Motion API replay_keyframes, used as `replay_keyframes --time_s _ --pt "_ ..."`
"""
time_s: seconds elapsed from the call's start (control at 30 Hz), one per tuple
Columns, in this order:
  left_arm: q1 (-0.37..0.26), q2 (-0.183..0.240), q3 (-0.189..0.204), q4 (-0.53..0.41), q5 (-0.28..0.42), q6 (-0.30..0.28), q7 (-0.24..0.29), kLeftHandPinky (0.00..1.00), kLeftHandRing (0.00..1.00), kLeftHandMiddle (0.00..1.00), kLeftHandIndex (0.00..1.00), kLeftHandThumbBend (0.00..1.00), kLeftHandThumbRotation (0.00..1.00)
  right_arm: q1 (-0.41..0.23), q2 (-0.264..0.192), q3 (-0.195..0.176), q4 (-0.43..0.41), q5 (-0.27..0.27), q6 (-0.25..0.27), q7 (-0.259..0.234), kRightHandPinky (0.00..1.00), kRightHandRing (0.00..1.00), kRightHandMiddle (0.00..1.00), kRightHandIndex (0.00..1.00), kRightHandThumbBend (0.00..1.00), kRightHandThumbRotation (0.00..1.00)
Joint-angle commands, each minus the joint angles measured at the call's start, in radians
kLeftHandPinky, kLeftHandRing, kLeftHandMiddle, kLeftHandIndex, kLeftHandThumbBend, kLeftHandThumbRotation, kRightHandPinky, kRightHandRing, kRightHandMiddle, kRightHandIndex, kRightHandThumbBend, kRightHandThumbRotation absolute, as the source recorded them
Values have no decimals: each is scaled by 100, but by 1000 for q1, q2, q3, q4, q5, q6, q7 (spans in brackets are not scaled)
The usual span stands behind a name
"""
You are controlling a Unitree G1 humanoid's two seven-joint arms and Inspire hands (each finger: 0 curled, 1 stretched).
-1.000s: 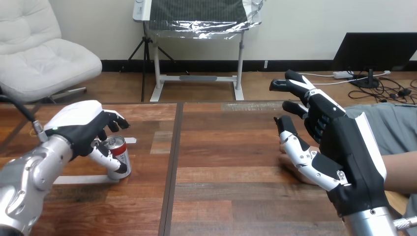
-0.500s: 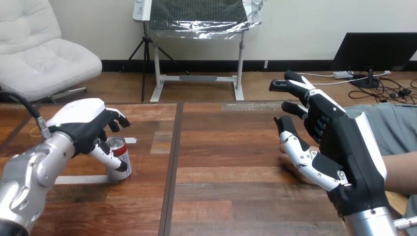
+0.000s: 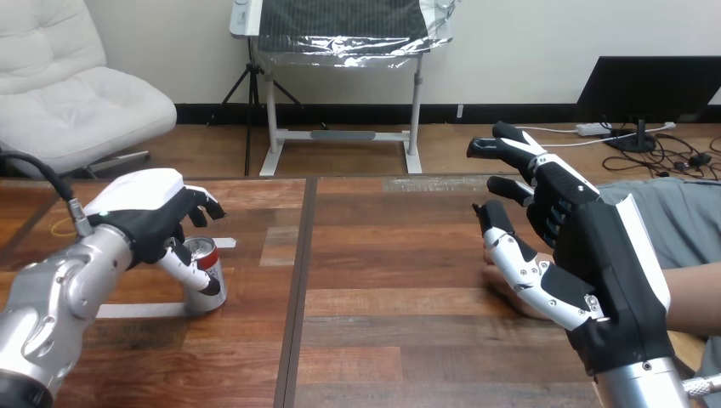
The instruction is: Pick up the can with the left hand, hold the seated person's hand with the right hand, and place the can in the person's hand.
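A red and silver can [image 3: 207, 278] stands upright on the wooden table [image 3: 383, 246] at the left. My left hand [image 3: 140, 208] arches over its top, the thumb lying against the can's near side and the fingers curved loosely past its far side without closing on it. My right hand [image 3: 595, 255] is raised at the right, open with fingers spread and pointing away from me. Just behind and below it, the person's hand [image 3: 502, 285] rests on the table, mostly hidden by my hand; I cannot tell whether they touch. The person's forearm [image 3: 693, 297] comes in from the right edge.
A white strip [image 3: 140, 311] lies on the table by the can's base, and a small white tag [image 3: 226, 243] lies just beyond it. A dark seam [image 3: 296, 280] runs down the tabletop between the can and the person's hand.
My left hand has barely moved over the can, which stays standing in place. My right hand and the person's hand have barely moved.
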Motion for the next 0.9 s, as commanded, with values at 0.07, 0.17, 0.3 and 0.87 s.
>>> replay_keyframes --time_s 0.07,0.17,0.3,0.87 --pt "-39 -6 -25 24 7 -6 10 52 65 76 77 85 15 -54 -11 -12 -17 12 -3 6 84 93 92 75 27 0" --pt "-38 -5 -25 22 8 -8 15 52 64 76 77 85 15 -54 -10 -12 -16 9 -4 5 84 93 92 75 27 0" --pt "-32 -4 -22 12 7 -8 24 51 64 75 76 85 14 -54 -8 -11 -16 11 -4 5 83 92 91 75 28 0" --pt "-12 -1 -11 -34 20 2 66 60 74 79 78 84 15 -57 -6 -10 -9 7 -12 3 80 90 90 74 28 0"
